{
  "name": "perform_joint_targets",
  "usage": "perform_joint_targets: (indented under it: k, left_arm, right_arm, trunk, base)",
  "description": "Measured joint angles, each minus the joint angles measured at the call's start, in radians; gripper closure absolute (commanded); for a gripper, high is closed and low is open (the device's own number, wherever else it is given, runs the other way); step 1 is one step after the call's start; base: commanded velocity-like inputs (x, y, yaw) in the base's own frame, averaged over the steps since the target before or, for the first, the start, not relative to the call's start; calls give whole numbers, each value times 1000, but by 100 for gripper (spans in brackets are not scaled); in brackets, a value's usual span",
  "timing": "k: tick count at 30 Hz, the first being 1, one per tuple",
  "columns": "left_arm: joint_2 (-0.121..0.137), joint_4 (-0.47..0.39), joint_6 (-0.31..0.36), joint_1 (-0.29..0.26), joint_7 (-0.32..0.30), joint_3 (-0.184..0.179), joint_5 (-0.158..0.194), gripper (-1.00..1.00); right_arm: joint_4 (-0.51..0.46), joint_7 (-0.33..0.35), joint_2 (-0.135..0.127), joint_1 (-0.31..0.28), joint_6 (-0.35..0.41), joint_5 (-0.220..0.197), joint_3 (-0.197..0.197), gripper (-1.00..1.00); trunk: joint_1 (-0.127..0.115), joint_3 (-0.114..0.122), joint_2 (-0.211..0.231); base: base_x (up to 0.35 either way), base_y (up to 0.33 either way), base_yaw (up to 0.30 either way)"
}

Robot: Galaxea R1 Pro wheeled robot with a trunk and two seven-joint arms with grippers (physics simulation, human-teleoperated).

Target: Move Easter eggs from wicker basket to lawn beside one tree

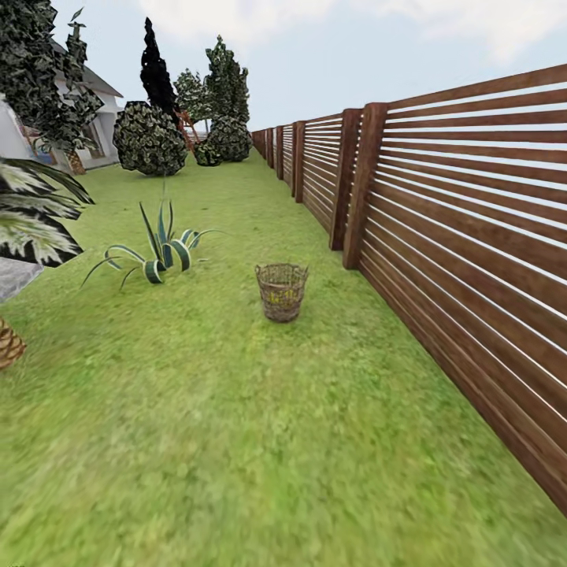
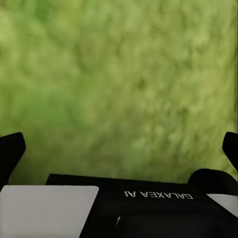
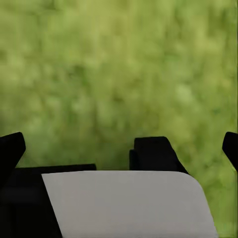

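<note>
Upright on the lawn, near the middle of the head view: the wicker basket, open-topped, with yellow showing through the weave, likely the Easter eggs, count not tellable. Just right of the basket, apart from it, the brown slatted fence, running from the near right corner far into the distance and closing that whole side. Wide open grass between the viewpoint and the basket. Left of the basket, a spiky striped plant, well apart; beyond it, round dark bushes and tall dark trees at the far end of the garden; at the left edge, palm-like leaves and a scaly trunk base. Left end effector over blurred grass, fingertips spread wide, pinching nothing. Right end effector likewise over grass, fingertips spread wide.
</note>
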Motion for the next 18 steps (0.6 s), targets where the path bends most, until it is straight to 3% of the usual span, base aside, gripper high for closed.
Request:
perform_joint_targets:
  k: [5,18]
  left_arm:
    - [0,0,0,0,0,0,0,-100]
    - [0,0,0,0,0,-1,0,-100]
  right_arm:
    - [0,0,-1,0,0,0,0,-100]
    - [0,0,-3,0,0,0,0,-100]
  trunk:
    - [0,0,0]
    - [0,0,0]
  base:
    - [313,-100,163]
    - [313,-100,11]
